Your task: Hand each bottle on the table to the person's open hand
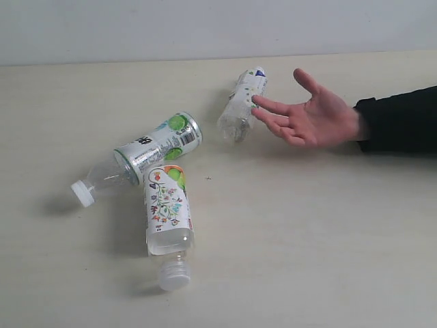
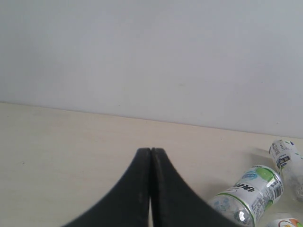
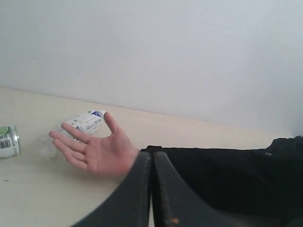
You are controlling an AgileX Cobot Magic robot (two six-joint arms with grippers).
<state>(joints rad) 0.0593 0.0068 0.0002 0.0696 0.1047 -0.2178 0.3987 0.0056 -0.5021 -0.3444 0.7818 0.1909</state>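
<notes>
Three bottles lie on the cream table (image 1: 307,225). The green-lime and silver bottle (image 1: 147,154) rests on its side at centre left, cap pointing left; it also shows in the left wrist view (image 2: 248,194). Just below it lies the white floral bottle (image 1: 167,219), cap toward the front. The white bottle with purple marks (image 1: 242,104) lies farther back, next to the fingertips of the person's open hand (image 1: 311,116), which is palm up. The pink-red bottle is out of view. My left gripper (image 2: 150,151) is shut and empty. My right gripper (image 3: 152,153) is shut, well back from the hand (image 3: 94,151).
The person's black sleeve (image 1: 403,119) comes in from the right edge of the table. A pale wall (image 1: 205,27) runs behind the table's far edge. Neither arm shows in the exterior view.
</notes>
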